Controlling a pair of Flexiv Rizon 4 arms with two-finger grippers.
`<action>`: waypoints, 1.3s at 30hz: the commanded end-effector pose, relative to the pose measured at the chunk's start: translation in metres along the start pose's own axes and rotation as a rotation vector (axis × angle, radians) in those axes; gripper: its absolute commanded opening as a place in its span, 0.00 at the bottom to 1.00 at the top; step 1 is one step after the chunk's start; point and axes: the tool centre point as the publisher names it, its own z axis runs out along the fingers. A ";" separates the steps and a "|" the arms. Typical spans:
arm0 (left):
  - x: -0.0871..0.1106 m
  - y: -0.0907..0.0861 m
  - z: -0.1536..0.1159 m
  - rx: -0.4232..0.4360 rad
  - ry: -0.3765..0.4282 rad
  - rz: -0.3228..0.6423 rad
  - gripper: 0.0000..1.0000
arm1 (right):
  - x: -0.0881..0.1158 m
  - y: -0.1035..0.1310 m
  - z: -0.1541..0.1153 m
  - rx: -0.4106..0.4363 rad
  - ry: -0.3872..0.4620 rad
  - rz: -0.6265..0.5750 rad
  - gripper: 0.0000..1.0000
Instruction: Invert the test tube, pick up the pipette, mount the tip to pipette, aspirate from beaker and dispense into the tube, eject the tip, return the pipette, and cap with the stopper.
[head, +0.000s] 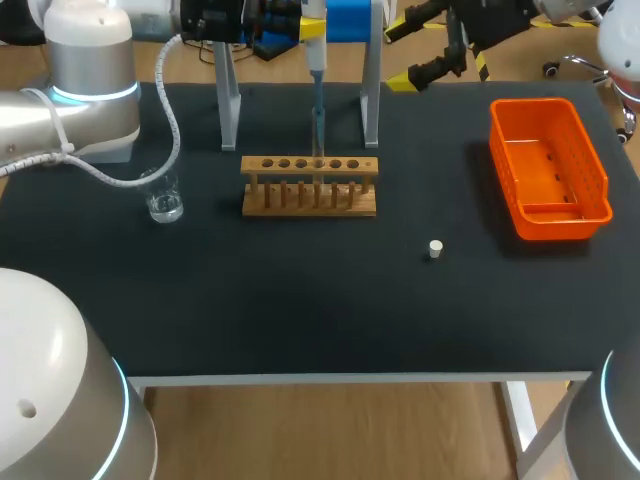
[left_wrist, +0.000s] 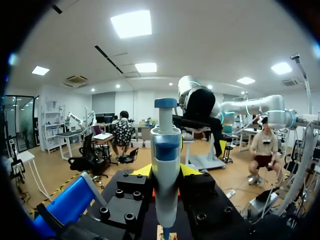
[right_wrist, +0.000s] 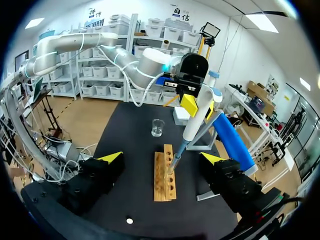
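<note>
Near far edge, mid-table, L gripper (left_wrist: 166, 171): jaws closed on pipette (right_wrist: 197, 118), yellow pads pinching its body from both sides. Pipette roughly upright, plunger end up.
Pipette tip (head: 319, 125): bluish, mounted, pointing down into a hole of rack.
Rack (head: 310, 198): wooden, one row of holes, mid-table toward far edge, directly under pipette.
Test tube: can't make it out clearly in rack.
R gripper (right_wrist: 162, 158): jaws spread wide, holding nothing, touching nothing. Sits up by far edge, right of ctr, well apart from pipette. Rack and pipette lie ahead of it.
Pipette stand (head: 229, 100): grey legs at far edge, one either side of pipette, blue bar on top. Closest obstacle to L gripper.
Beaker (head: 163, 200): clear glass, left part of table, level w/ rack, well apart from it.
Stopper (head: 435, 248): small, white, on bare table right of ctr, closer to near edge than rack is, apart from everything else.
Basket (head: 597, 170): orange, at right edge toward far corner.
Table (head: 300, 300): black top.
</note>
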 end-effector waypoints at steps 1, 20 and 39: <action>-0.001 0.000 0.000 -0.001 0.004 -0.001 0.00 | 0.013 -0.025 0.013 0.011 0.007 0.015 1.00; -0.001 0.000 0.000 -0.001 0.004 -0.001 0.00 | 0.037 -0.095 0.062 -0.099 0.058 0.006 1.00; -0.001 0.000 0.000 -0.001 0.004 -0.001 0.00 | -0.003 -0.098 0.133 -0.127 0.113 0.040 1.00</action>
